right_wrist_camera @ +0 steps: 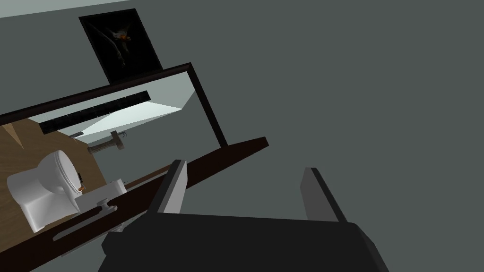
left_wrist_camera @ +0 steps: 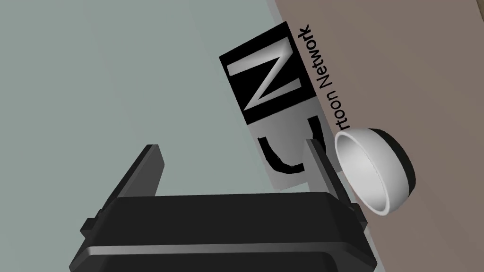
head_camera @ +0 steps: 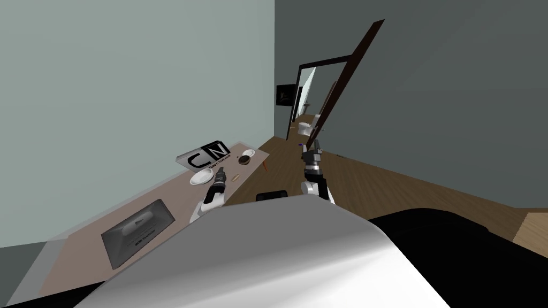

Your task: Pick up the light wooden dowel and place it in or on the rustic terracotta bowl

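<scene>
Left claw (head_camera: 219, 172) (left_wrist_camera: 230, 146) hangs over the long brown surface (head_camera: 176, 199) (left_wrist_camera: 425, 71) by the left wall. Its fingers are spread apart with nothing between them.

The light wooden dowel (head_camera: 234, 176) lies flat on the surface just right of that claw, out of its grip. You cannot tell whether they touch.

A white bowl (head_camera: 202, 177) (left_wrist_camera: 373, 170) with a dark outer band sits just left of the claw. In the left wrist view it is right beside one finger (left_wrist_camera: 326, 165).

Farther along the surface, against the wall, stands a black-and-grey Cartoon Network logo board (head_camera: 206, 155) (left_wrist_camera: 279, 94).

Beyond the dowel, toward the far end, there's a small brown bowl (head_camera: 244, 160). A small white dish (head_camera: 249, 154) sits just beside it on the far side. The dowel lies between the claw and that brown bowl, apart from the bowl.

A thin red item (head_camera: 265, 166) sits at the surface's right edge; you can't tell what it is.

At the near end a flat dark grey slab (head_camera: 138, 231) lies on the surface, well apart from the rest.

Right claw (head_camera: 314, 144) (right_wrist_camera: 244, 166) is held up over the wood floor (head_camera: 406, 187), right of the surface. It is also spread wide and holds nothing. It points toward an open dark brown door (head_camera: 342, 91) (right_wrist_camera: 198, 172), with a white toilet (head_camera: 305, 127) (right_wrist_camera: 42, 189) past the doorway.
</scene>
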